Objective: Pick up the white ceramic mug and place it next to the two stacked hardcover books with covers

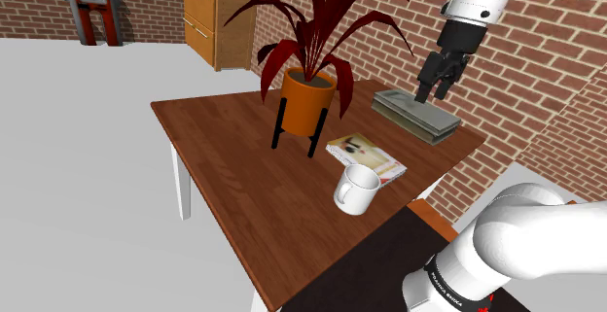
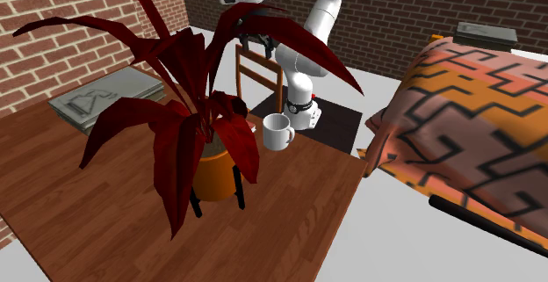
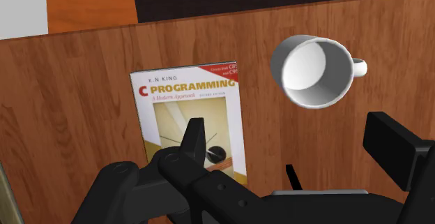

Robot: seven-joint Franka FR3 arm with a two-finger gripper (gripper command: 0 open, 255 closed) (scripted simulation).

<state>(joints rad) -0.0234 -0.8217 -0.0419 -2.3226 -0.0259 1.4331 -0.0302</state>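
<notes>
Red brick walls [image 1: 545, 86], pale grey floor [image 1: 78, 164], a wooden dresser [image 1: 216, 20] far back.

A wooden counter [image 1: 224, 164] carries a red-leaved plant [image 1: 321, 18] in an orange pot [image 1: 309, 94] on a black stand [image 1: 282, 130], near its middle. Just to the shoulder view's right of the stand, a thin book [image 1: 366, 156] titled "C Programming" lies flat, cover up. A brick wall [image 1: 545, 77] runs behind the counter. Far off stands a wooden drawer cabinet [image 1: 216, 18]. At the second exterior view's right lies an orange-and-black patterned cushion [image 2: 465, 122].
</notes>
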